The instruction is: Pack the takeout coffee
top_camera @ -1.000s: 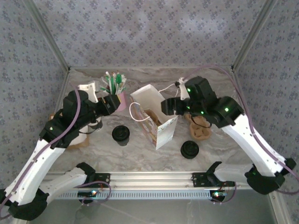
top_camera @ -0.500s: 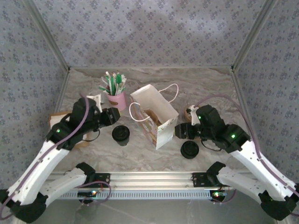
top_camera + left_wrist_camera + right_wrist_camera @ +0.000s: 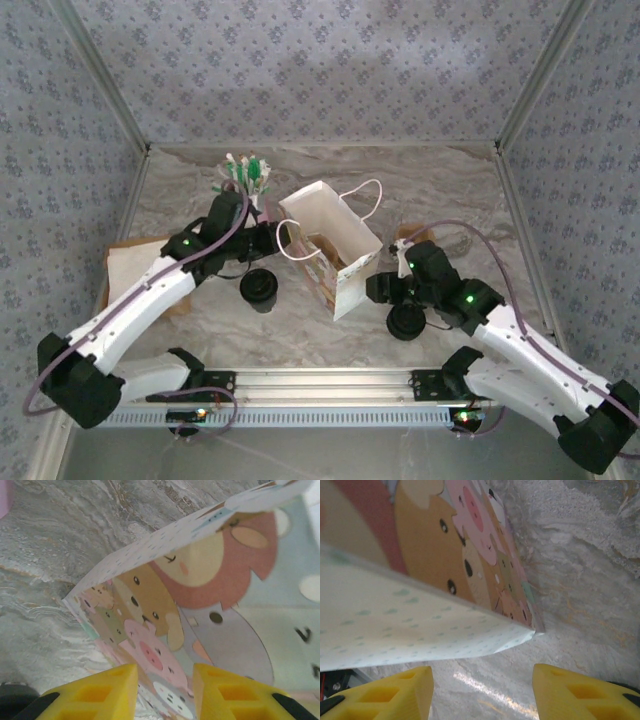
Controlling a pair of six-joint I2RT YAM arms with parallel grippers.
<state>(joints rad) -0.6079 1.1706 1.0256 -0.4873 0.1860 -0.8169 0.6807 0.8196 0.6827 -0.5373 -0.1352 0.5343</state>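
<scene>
While the white paper bag (image 3: 318, 212) stands open-topped near the middle of the counter (image 3: 450, 190), the takeout coffee (image 3: 258, 288) sits upright on the counter just left of the bag's near corner, outside the bag; from above mostly its black lid shows. Left gripper (image 3: 272, 240) is at the bag's left side, beside the looped handle and just behind the coffee. In the left wrist view its yellow fingers (image 3: 95, 697) are parted by a moderate gap, with the bag's cartoon-animal face ahead of them and nothing between them. Right gripper (image 3: 376, 288) is low at the bag's right near corner. In the right wrist view its yellow fingers (image 3: 395, 692) are spread wide, with bare counter between them and the printed bag wall and its bottom corner above; nothing is gripped. A stack of lids (image 3: 405, 320), black and round, lies on the near side of the right gripper, just beside it and apart from the bag. Green and white stir sticks (image 3: 245, 168) stand up behind the left arm. A flat tan-and-white sheet (image 3: 130, 268) lies at the counter's left edge.
</scene>
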